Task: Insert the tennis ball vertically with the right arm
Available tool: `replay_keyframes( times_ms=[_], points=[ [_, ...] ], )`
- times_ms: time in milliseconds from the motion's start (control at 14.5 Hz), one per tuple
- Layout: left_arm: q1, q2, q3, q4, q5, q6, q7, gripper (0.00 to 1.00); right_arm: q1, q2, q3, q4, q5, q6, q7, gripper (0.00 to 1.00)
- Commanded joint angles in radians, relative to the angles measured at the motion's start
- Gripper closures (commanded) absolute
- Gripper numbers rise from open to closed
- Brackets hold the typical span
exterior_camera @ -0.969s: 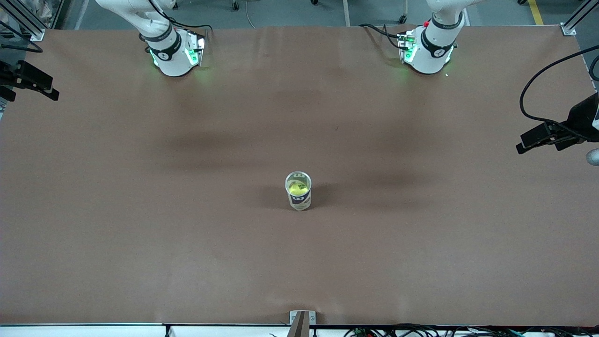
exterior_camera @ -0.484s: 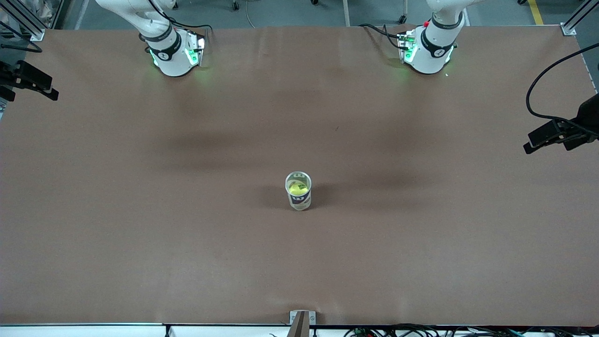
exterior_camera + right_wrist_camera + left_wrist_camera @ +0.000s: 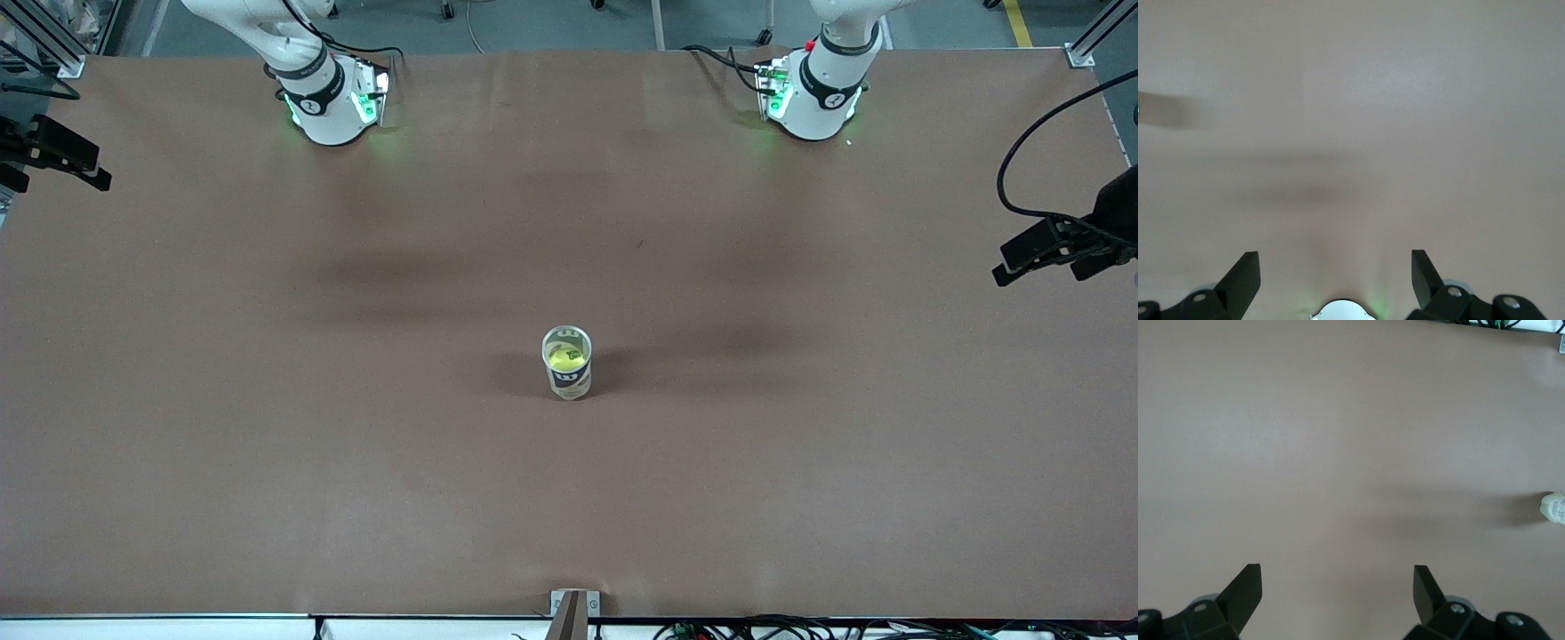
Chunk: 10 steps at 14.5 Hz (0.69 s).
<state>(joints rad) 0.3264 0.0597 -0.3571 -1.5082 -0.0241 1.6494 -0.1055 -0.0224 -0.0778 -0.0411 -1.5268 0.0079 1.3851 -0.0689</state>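
Observation:
A clear tennis ball can (image 3: 567, 364) with a dark label stands upright and open-topped in the middle of the brown table. A yellow-green tennis ball (image 3: 565, 357) sits inside it. The can's edge also shows in the left wrist view (image 3: 1555, 508). My right gripper (image 3: 89, 169) is open and empty, in the air over the right arm's end of the table; its wrist view (image 3: 1335, 257) shows only bare table between the fingers. My left gripper (image 3: 1022, 258) is open and empty over the left arm's end of the table (image 3: 1336, 570). Both are far from the can.
The two white arm bases with green lights (image 3: 329, 102) (image 3: 813, 98) stand along the table's edge farthest from the front camera. A small bracket (image 3: 574, 604) sits at the table's edge nearest that camera. The right arm's base shows in the right wrist view (image 3: 1341, 310).
My left gripper has drifted a little outward and toward the robots' bases, over its end of the table. The right gripper, the can and the ball have not moved.

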Motion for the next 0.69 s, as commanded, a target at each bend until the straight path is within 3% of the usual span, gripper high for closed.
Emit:
replay_keyframes(
  times_ms=[0,415,623],
  points=[
    [0.006,-0.057,-0.005,-0.063,0.016,0.026,0.009,0.0,-0.008,-0.026,0.004,-0.021,0.004,0.0,-0.012,0.0],
    [-0.023,-0.057,0.013,-0.056,0.009,0.024,0.013,0.0,-0.008,-0.026,0.004,-0.023,0.003,0.0,-0.012,0.0],
    [-0.162,-0.055,0.154,-0.049,0.012,0.02,0.018,0.0,-0.01,-0.026,0.004,-0.023,0.003,0.0,-0.014,0.0]
  ],
)
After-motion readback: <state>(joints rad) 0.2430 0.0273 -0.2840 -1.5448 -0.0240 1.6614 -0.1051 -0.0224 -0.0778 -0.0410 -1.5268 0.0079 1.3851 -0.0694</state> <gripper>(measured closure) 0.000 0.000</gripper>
